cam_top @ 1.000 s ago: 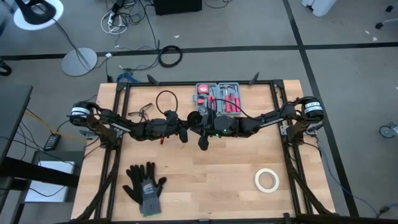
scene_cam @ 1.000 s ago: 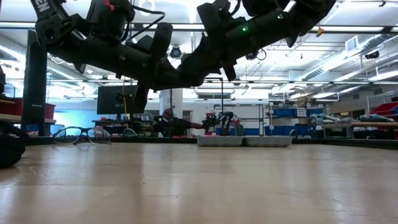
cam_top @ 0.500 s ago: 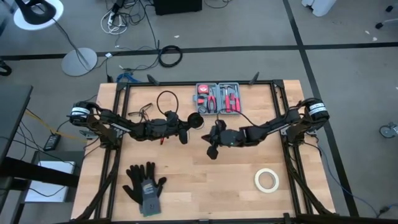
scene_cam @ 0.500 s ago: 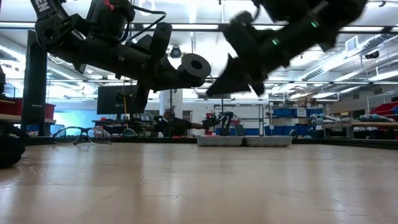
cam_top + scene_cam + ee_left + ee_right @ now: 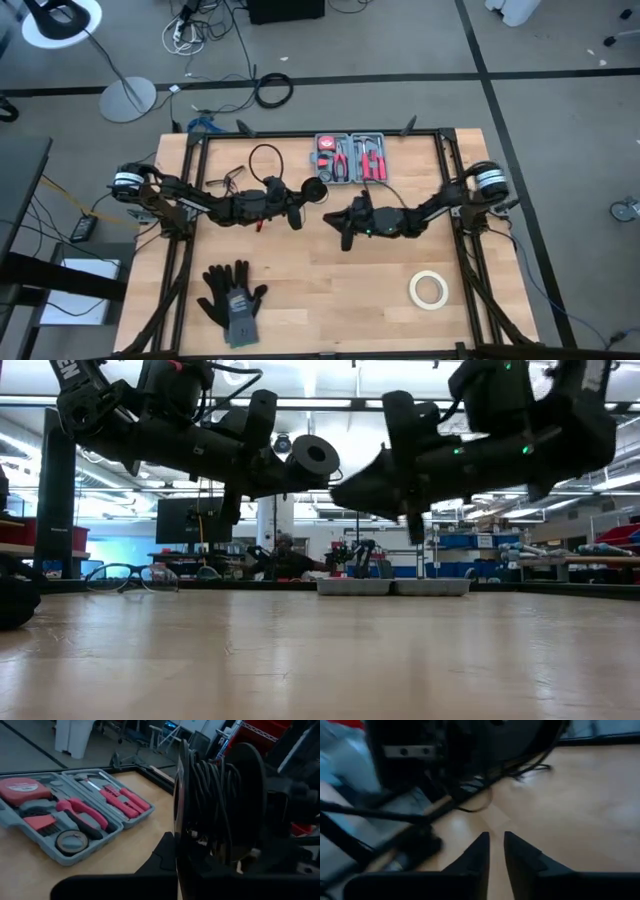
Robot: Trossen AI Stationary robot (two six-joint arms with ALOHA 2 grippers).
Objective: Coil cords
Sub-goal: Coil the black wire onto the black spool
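Cord [image 5: 262, 158] in play at the table's twelve o'clock side: a thin black wire is wound onto a small round black spool [image 5: 314, 192]. The left gripper [image 5: 303, 197] has its fingers pressed tight on that spool, holding it up in the air just left of the table's centre. In the low view the spool [image 5: 312, 456] faces the camera like a ring, well above the wood. The left wrist view shows it edge-on [image 5: 215, 810], black wire stacked thick between its two flanges.

Over at three o'clock from the spool, the right gripper [image 5: 341, 226] hangs above the boards, apart from the spool and holding nothing. In the right wrist view its two dark fingers [image 5: 479, 854] stand close together with only a narrow slit between them, and bare wood shows through that gap.

Around the table [image 5: 330, 300]: a grey tool case [image 5: 350, 160] with red-handled tools lies open at twelve o'clock, black gloves [image 5: 233, 295] rest at seven o'clock, a white tape roll [image 5: 428, 289] sits at four o'clock, and a pair of glasses [image 5: 130, 577] lies at ten o'clock, beside the left arm's own cable loop.
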